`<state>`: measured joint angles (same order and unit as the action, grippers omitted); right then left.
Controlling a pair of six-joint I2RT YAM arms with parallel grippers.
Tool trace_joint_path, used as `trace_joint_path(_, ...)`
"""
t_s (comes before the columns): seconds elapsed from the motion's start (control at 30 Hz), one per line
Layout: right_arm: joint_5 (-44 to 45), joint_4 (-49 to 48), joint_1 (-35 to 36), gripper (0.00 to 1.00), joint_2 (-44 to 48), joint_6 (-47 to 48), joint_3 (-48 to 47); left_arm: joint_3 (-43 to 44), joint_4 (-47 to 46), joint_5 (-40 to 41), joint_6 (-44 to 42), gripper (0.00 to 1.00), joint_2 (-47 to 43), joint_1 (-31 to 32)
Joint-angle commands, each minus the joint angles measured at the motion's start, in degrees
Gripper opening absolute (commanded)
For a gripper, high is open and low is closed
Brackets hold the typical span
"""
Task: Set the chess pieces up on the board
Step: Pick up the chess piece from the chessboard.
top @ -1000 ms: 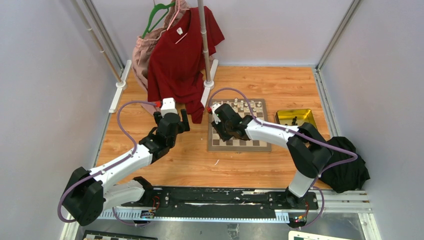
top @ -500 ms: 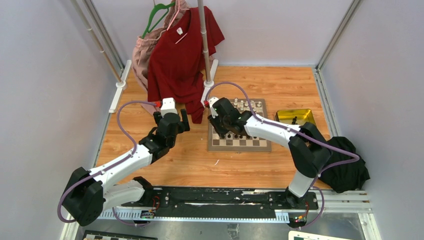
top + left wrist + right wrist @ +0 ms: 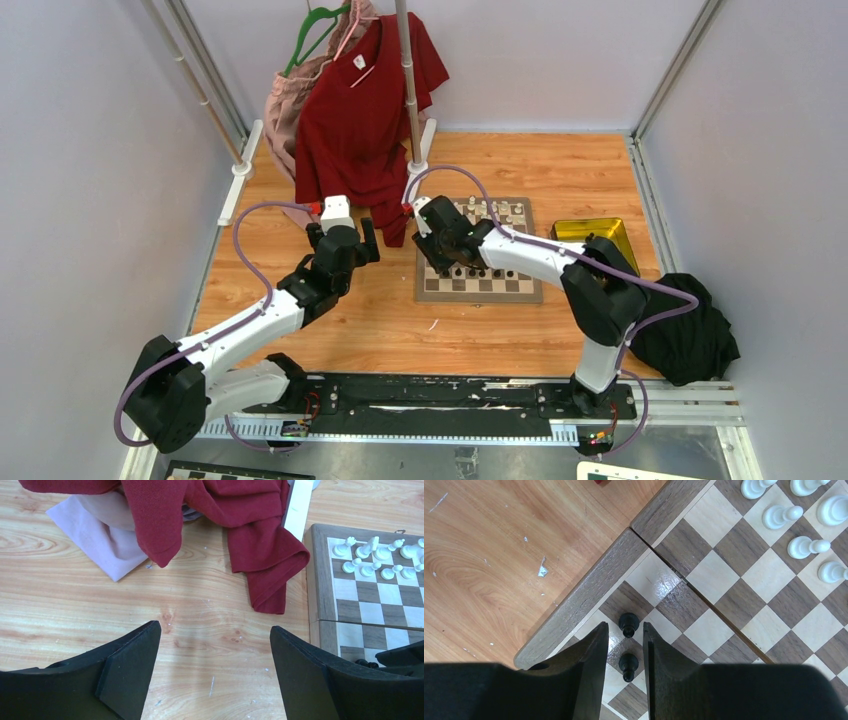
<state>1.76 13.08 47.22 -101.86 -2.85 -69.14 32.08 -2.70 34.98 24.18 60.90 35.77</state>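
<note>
The left gripper (image 3: 214, 630) gapes wide above the wooden table (image 3: 75, 605), with the red shirt (image 3: 260, 555) just ahead; the right gripper (image 3: 625, 632) hangs over the board's (image 3: 584, 600) left edge, fingers narrowly parted either side of a black pawn (image 3: 628, 664) without touching it; white pieces (image 3: 802, 546) crowd the far rows; a second black pawn (image 3: 628, 624) stands just beyond the fingertips.

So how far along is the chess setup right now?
Not done yet: white pieces stand in two rows at the far end of the board. In hand: the right hand straddles a black pawn by the board's edge, another pawn just beyond. Left: the rest of black's side, partly hidden; the left hand hovers open.
</note>
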Motion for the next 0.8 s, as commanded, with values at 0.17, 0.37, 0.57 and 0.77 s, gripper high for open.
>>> trace_joint_path(0.17, 0.01, 0.98, -0.94, 0.32, -1.86, 1.36, -2.83, -0.26, -1.94, 1.50, -0.10, 0.86, -0.78, -0.34)
trace_joint_path(0.37, -0.77, 0.92, -1.34, 0.23, -1.91, 1.01, -2.50, -0.19, -2.13, 1.38, -0.02, 0.86, -0.22, -0.34)
trace_joint_path(0.57, -0.88, 0.49, -1.52, 0.11, -1.47, 0.94, -1.64, -0.29, -2.22, 1.26, 0.07, 0.86, 0.16, -0.33)
trace_joint_path(0.77, -2.82, 0.44, -1.54, 0.05, -0.60, 0.88, -0.89, -0.43, -2.04, 1.27, 0.33, 0.86, 0.03, -0.34)
